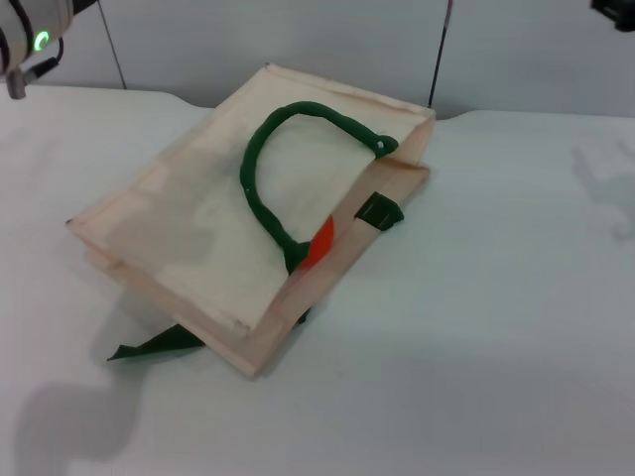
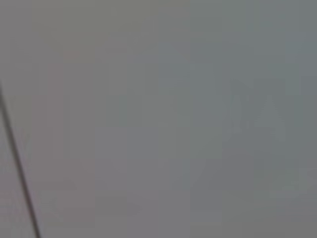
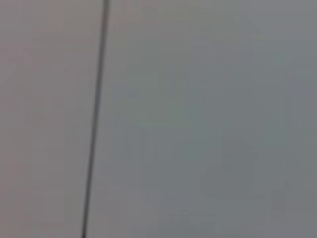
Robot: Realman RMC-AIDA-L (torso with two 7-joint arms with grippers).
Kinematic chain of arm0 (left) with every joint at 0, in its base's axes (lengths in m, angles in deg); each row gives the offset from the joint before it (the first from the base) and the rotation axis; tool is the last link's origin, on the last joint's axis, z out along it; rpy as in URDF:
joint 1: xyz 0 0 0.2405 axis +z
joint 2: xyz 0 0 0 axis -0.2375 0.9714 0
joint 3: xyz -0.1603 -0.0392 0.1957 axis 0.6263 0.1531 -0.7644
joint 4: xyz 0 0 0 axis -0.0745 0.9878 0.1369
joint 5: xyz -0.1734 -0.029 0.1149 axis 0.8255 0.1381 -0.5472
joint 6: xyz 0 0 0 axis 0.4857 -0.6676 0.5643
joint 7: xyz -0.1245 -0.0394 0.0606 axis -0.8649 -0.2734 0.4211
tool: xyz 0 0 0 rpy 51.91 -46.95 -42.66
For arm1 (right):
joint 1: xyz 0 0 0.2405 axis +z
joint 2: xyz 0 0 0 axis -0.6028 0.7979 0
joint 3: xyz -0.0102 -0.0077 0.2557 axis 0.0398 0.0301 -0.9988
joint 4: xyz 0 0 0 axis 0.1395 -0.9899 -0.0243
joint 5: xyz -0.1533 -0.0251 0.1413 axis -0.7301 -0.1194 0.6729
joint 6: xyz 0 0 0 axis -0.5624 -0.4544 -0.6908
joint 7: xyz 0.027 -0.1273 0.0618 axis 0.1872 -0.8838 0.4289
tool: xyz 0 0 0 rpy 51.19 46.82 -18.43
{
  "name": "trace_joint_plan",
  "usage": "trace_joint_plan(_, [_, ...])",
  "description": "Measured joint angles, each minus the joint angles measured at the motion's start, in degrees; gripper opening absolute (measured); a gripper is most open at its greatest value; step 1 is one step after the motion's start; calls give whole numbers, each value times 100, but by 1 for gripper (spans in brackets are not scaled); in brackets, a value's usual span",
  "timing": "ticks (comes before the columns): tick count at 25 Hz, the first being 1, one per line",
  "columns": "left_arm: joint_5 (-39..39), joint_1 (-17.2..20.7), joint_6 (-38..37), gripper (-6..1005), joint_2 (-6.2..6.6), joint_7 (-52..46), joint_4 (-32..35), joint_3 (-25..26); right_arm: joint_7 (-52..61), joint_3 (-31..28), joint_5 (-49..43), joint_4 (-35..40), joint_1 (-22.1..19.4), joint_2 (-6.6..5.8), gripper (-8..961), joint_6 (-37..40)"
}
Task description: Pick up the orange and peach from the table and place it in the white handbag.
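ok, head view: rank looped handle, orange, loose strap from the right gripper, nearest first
From right gripper, top-right corner:
1. looped handle, atop the white handbag
2. orange, at the bag's mouth
3. loose strap, front-left on the table
Left gripper moving, out of view past the top-left.

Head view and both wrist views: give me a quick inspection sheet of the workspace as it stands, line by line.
Surface: white table, bare around the bag.
White handbag: lying flat, mouth toward the robot's right; one green handle arches over its top panel, another green strap pokes out underneath at the near-left corner.
Orange: an orange-red patch shows at the bag's mouth, apparently inside.
Peach: not seen anywhere.
Clutter: nothing seen.
Grippers: neither in view; part of the left arm sits at the top-left corner, a dark part of the right arm at the top-right.
Cables: a short dark one on the left arm.
Surroundings: grey wall panels behind the table; both wrist views show only wall.
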Motion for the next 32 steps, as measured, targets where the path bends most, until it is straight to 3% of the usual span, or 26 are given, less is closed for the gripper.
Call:
trace_joint_plan(5, [33,-21,-1082,421,16,49,-600,-323,32,483,182,1,-149,8,665,-870])
trace_joint_plan(12, [195,-18,-2362,422,27,12,-1270,-759,146,1657,350,-180,-321,2,665,-2437])
trace_joint_plan(32, [485,-86,-2403,421,26,-23,-1551,-808,498,1675,388,-699,-165,-34,665,-2505])
